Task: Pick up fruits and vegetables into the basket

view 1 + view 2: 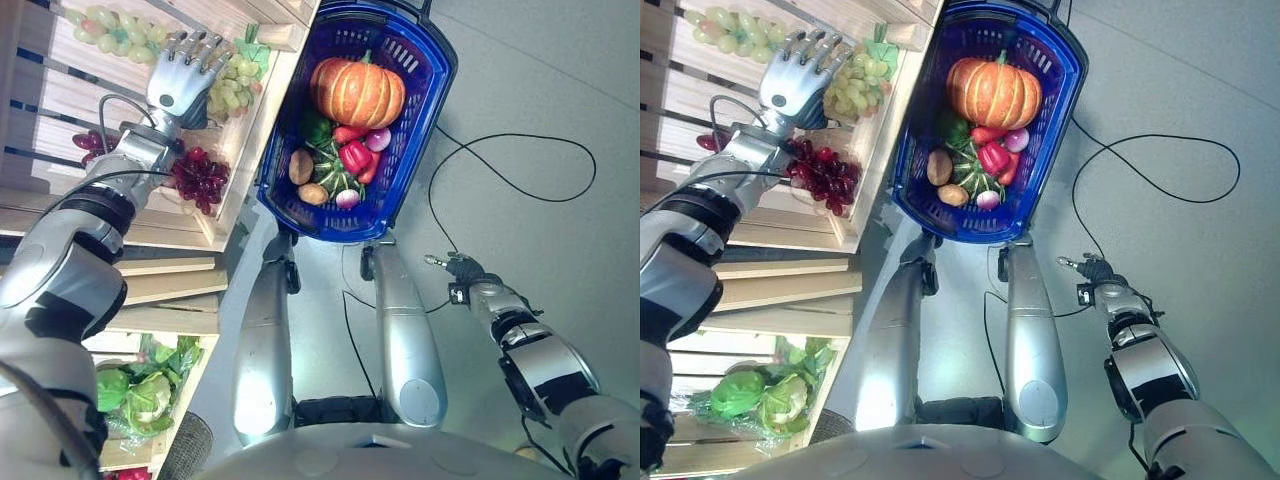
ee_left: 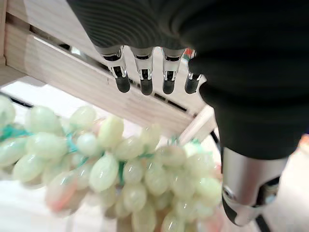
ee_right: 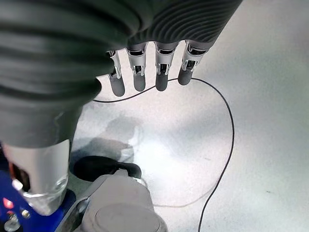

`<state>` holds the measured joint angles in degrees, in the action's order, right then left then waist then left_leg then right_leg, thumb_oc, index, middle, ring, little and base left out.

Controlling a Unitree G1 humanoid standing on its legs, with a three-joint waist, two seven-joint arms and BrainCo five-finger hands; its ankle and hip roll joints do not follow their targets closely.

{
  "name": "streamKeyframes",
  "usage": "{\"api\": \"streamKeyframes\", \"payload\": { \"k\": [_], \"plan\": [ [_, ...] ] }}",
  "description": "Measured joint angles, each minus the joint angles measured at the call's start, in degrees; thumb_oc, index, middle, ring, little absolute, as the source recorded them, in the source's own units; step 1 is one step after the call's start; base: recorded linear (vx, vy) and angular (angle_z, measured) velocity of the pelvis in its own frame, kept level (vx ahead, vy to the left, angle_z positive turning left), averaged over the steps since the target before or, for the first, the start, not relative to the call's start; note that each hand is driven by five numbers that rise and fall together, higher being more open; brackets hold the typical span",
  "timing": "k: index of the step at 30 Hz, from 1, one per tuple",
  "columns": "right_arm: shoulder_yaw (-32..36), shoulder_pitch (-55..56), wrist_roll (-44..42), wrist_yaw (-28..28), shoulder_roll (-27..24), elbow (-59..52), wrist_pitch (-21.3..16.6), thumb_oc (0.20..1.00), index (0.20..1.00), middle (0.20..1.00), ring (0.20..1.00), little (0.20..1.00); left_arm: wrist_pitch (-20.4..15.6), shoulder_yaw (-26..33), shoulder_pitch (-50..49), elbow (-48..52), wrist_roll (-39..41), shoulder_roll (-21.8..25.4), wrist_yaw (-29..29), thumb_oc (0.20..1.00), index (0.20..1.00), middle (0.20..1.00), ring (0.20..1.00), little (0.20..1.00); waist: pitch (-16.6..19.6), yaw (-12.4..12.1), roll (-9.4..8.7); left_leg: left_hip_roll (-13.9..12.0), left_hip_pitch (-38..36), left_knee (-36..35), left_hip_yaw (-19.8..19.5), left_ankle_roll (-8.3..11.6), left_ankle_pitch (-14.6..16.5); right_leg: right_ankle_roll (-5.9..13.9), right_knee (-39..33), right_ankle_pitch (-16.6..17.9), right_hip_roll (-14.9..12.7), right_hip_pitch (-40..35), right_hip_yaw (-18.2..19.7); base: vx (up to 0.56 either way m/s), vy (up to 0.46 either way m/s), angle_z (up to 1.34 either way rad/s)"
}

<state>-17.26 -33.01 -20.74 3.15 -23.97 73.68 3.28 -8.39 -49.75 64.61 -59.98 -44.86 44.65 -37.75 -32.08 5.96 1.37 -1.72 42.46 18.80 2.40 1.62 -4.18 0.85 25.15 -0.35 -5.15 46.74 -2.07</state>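
Ribbed pumpkin (image 1: 357, 92) sits in blue mesh basket (image 1: 425, 60).

a blue plastic mesh basket (image 1: 425, 95) holds an orange ribbed pumpkin (image 1: 357, 92), red peppers (image 1: 355, 155) and brown potatoes (image 1: 301, 166); pale green grapes (image 1: 235, 85) lie in a wooden crate (image 1: 255, 135) beside it.

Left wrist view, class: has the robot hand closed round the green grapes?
No: the robot hand hovers above the green grapes with fingers straight, holding nothing.

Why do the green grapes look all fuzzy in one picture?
In the left wrist view the camera moves with the hand, so the green grapes blur, while the left robot hand fingers stay sharp; in the left eye view the grapes look clearer.
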Motion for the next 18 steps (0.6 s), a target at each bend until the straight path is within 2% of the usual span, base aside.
{"api": "streamKeyframes", "payload": {
  "k": [6, 18],
  "plan": [
    [-0.55, -1.51, -0.01, 0.01, -0.24, -0.13, 0.35, 1.0, 1.0, 1.0, 1.0, 1.0, 2.35, -0.02, 1.45, -2.93, -0.2, -0.07, 2.86, 1.0, 1.0, 1.0, 1.0, 1.0, -0.07, 0.49, -0.21, -0.06, 1.58, 0.94, 0.04, 0.12, 0.11, -0.06, 0.77, 0.02, 0.1, 1.42, 0.16, 0.0, 0.012, 0.0],
    [-1.68, -3.76, -0.11, 0.01, -1.25, -0.91, 0.75, 1.0, 1.0, 1.0, 1.0, 1.0, 3.24, -0.01, 4.66, -6.77, -0.07, -1.38, 3.79, 1.0, 1.0, 1.0, 1.0, 1.0, -0.14, 1.02, -0.7, -0.27, 4.53, 1.96, -0.07, 0.19, 0.16, -0.27, 1.18, 0.22, 0.38, 4.07, 0.2, 0.0, 0.0, 0.0]
  ]
}}
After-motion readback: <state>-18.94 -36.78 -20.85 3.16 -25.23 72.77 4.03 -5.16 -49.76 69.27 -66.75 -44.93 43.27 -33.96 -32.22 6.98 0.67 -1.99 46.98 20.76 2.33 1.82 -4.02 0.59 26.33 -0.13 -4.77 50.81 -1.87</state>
